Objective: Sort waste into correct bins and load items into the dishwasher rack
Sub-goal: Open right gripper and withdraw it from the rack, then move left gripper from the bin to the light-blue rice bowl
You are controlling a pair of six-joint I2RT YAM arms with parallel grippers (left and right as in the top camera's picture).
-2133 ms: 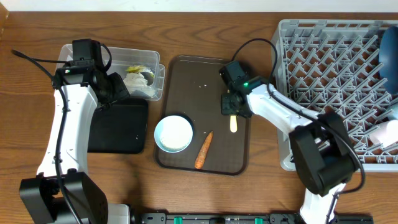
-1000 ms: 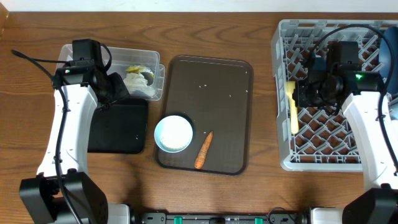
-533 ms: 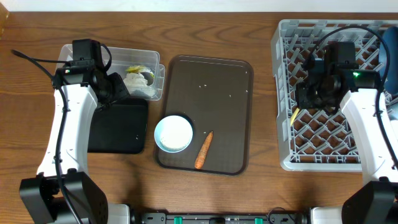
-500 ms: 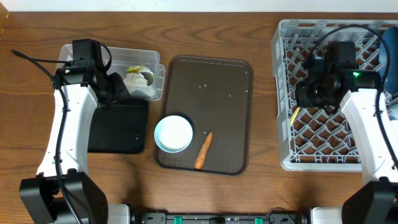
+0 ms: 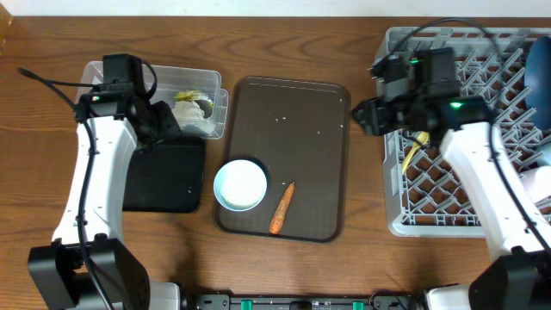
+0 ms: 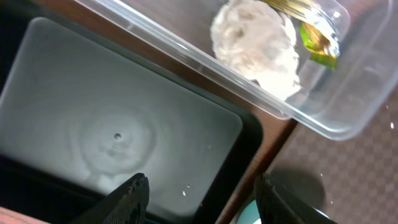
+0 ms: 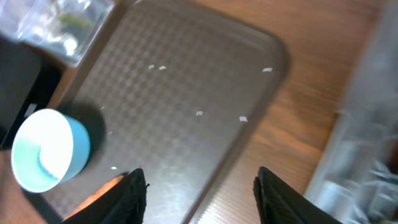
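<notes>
Only overhead shows the spoon [image 5: 412, 148]; left tool [image 6: 200, 188], right tool [image 7: 199, 182] gape empty.

Rack [image 5: 430, 226]: you are looking at light grey plastic, its pegs forming a diagonal lattice.
Spoon [image 5: 411, 151]: it is showing pale yellow against that grey.
Serving tray [image 7: 186, 93]: beyond your right fingers [image 7: 135, 186] it is reading dark brown with a fine checked texture.
Rice grains [image 7: 199, 113]: white specks are dotting the brown.
Small bowl [image 7: 50, 155]: left of your right fingers it is showing light blue, paler inside.
Carrot piece [image 5: 282, 207]: it is showing orange.
Black tray [image 6: 124, 124]: ahead of your left fingers [image 6: 132, 190] it is gleaming black with a grey sheen.
Clear tub [image 6: 357, 81]: it is showing colourless, see-through plastic.
Wrappers [image 6: 255, 37]: they are showing white with a yellow-green scrap.
Table [image 5: 258, 43]: it is showing brown wood grain.
</notes>
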